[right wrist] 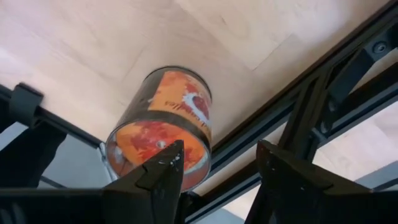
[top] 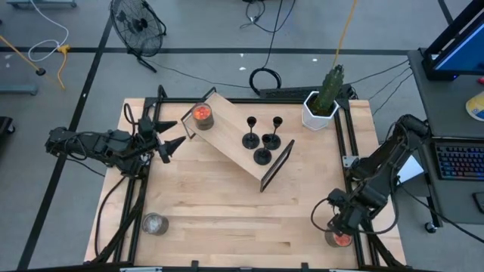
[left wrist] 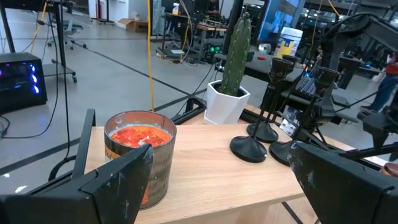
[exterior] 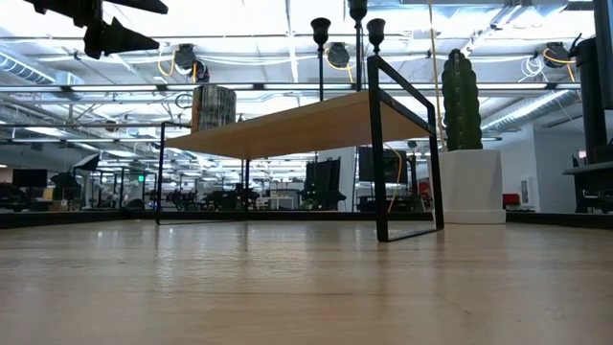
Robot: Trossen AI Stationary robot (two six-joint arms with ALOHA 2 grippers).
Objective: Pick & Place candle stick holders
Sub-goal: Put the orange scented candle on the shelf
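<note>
Right jaws: the right gripper [right wrist: 214, 171] hangs at the near right corner of the surface [top: 227, 204], jaws parted, directly over an orange-filled glass jar [right wrist: 163, 127]. Whether the fingers touch the glass cannot be told.
Jar under right gripper: it shows in the high view [top: 339, 238] beside the black frame rail [top: 355, 181] on the right edge.
Left jaws: the left gripper [top: 170, 136] hovers at the far left of the surface, jaws spread wide and holding nothing, pointed toward the raised shelf [top: 242, 155].
Shelf: one wooden plank on a black metal frame, lying diagonally across the middle of the surface.
Jar on shelf: a second orange-filled jar [top: 202, 115] stands at the shelf's far left end, just ahead of the left gripper.
Candle stick holders: three black holders can be counted on the shelf toward its right end, all upright, bases close together: one [top: 250, 138], one [top: 271, 139], one [top: 262, 156]. In the low view three cup tops [exterior: 357, 10] rise above the plank.
Grey jar: one silvery jar [top: 154, 223] stands at the near left of the surface, well apart from everything.
Cactus: one green cactus in a white pot [top: 321, 110] at the far right corner.
Jar count: three in all, two orange and one grey.
</note>
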